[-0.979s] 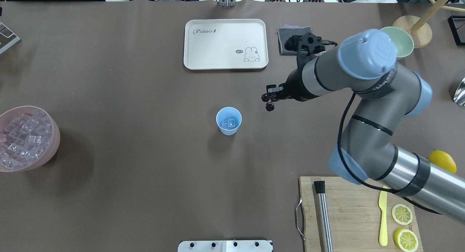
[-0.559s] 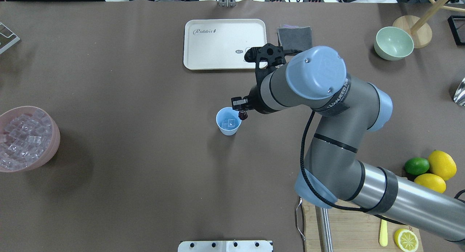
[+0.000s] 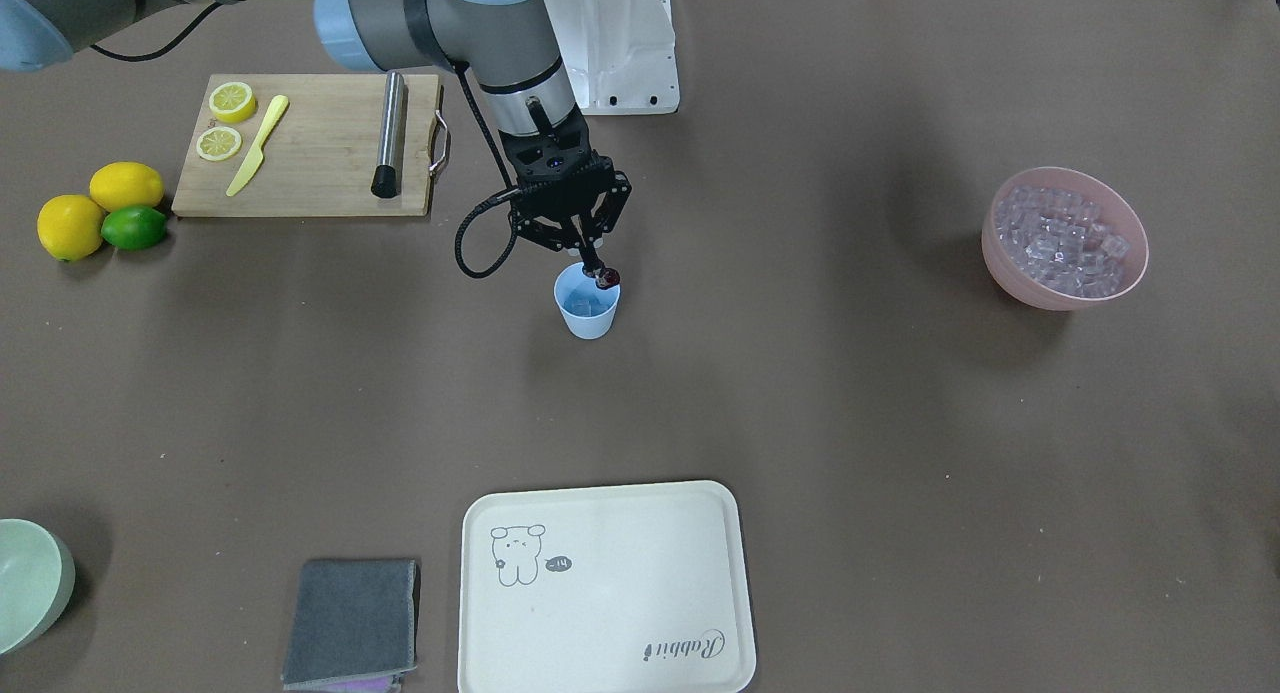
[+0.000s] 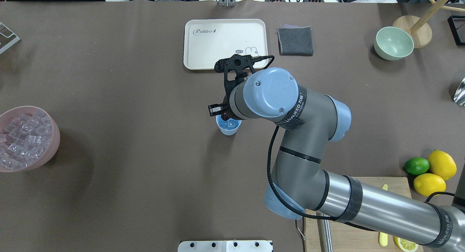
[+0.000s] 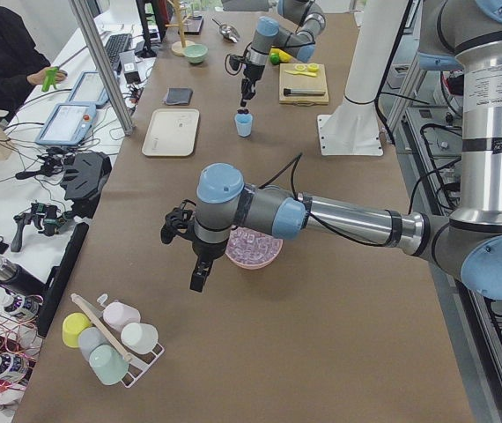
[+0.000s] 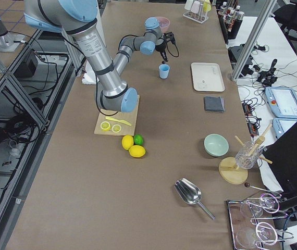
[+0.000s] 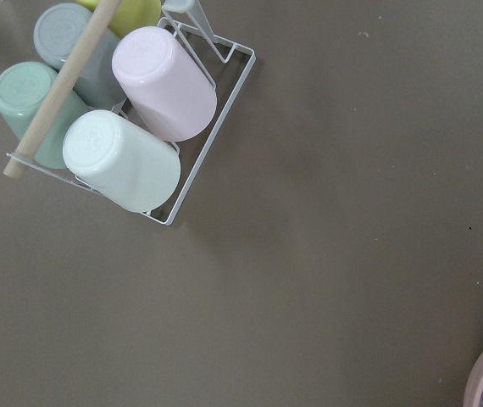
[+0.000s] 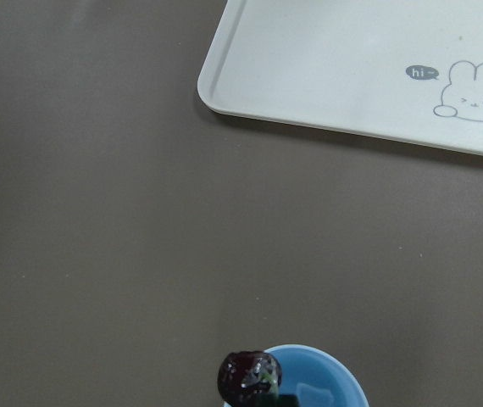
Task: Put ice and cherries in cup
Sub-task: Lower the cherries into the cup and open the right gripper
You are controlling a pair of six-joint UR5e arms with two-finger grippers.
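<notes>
Near the middle of the table stands the little light-blue cup (image 4: 229, 128), and my right gripper (image 3: 598, 270) hangs right over it. Its two fingers are pinched together on the cherries (image 3: 608, 277). The dark red cherries hang just above the rim of the cup, on its left side. From the right wrist camera I see them over the rim's edge, and I cannot tell if they touch it. Some ice (image 4: 230, 124) lies inside the cup. Much more ice sits in a heap in the pink bowl (image 4: 55, 143), far off at the left edge of the table, well apart from the cup.

On the far side of the cup lies the cream rabbit tray (image 4: 218, 41), with a folded grey cloth (image 4: 295, 41) just to its right. A pale-green bowl (image 4: 394, 44) sits further right. Near the right edge I see two lemons (image 4: 441, 164) and a lime (image 4: 416, 166) touching each other, near the wooden cutting board (image 3: 310, 153) with a yellow knife (image 3: 257, 145) and two lemon slices (image 3: 232, 101) on it.

My left gripper (image 5: 195, 284) shows only in the side camera, hanging above the table near the pink bowl. I cannot tell if its fingers are apart or together. Its wrist camera looks down on a wire rack (image 7: 216, 144) of soft-coloured cups.
</notes>
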